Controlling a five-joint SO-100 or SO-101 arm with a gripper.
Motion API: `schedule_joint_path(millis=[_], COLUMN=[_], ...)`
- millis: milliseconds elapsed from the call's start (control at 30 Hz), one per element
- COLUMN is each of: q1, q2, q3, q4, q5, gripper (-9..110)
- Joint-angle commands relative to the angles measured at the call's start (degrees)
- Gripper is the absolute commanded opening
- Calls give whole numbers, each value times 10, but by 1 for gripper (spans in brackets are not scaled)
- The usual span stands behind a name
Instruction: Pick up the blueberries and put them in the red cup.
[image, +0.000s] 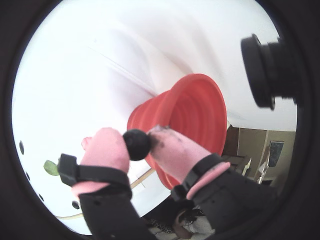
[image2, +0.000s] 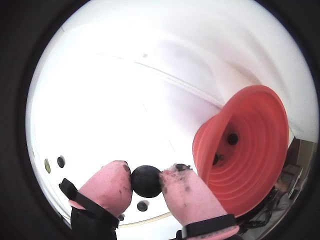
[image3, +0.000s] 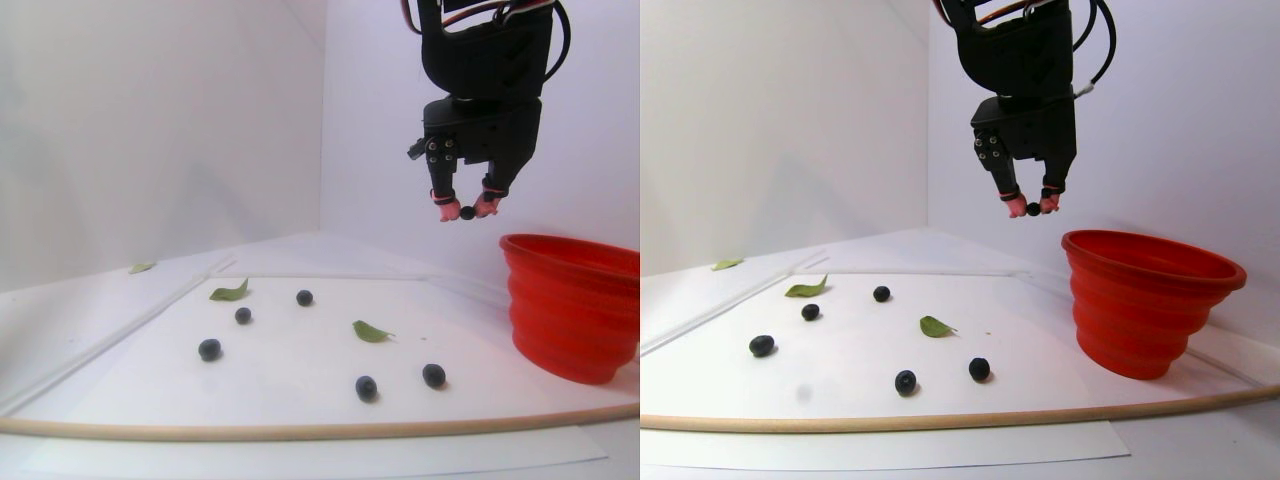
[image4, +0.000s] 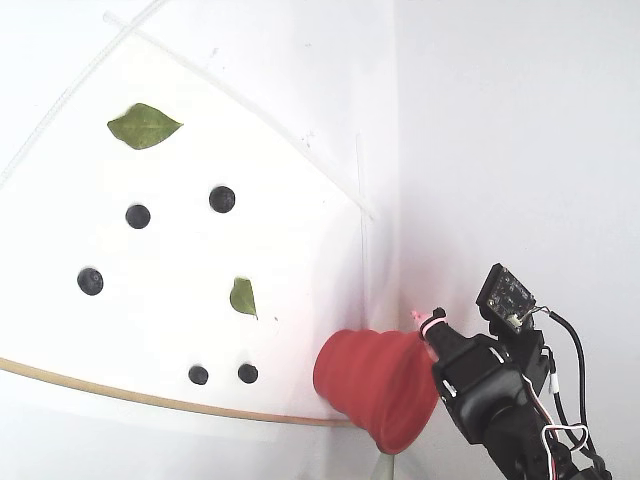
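Observation:
My gripper (image3: 467, 212) hangs high above the white table, shut on one dark blueberry (image3: 466, 213) pinched between its pink fingertips. Both wrist views show that berry (image: 136, 144) (image2: 146, 181) held tight. The red cup (image3: 575, 305) stands at the right, with its rim lower than the gripper and to its right. In a wrist view the cup (image2: 250, 150) opens toward me, and two berries (image2: 232, 138) lie inside. Several more blueberries (image3: 304, 297) (image3: 366, 387) lie loose on the table. In the fixed view the gripper (image4: 430, 322) shows just beyond the cup (image4: 375, 385).
Three green leaves lie on the table (image3: 229, 292) (image3: 370, 331) (image3: 140, 267). A thin wooden strip (image3: 300, 430) runs along the front edge. White walls close the back and right. A second camera (image: 265, 70) sticks out at the upper right of a wrist view.

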Motion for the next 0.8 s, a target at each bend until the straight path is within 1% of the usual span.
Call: schedule_joint_path(millis=[0,767], q1=[30,122], q2=[81,85], q3=[-6,-27], q4=[5,73], q5=[-11,-39], gripper=[10,10])
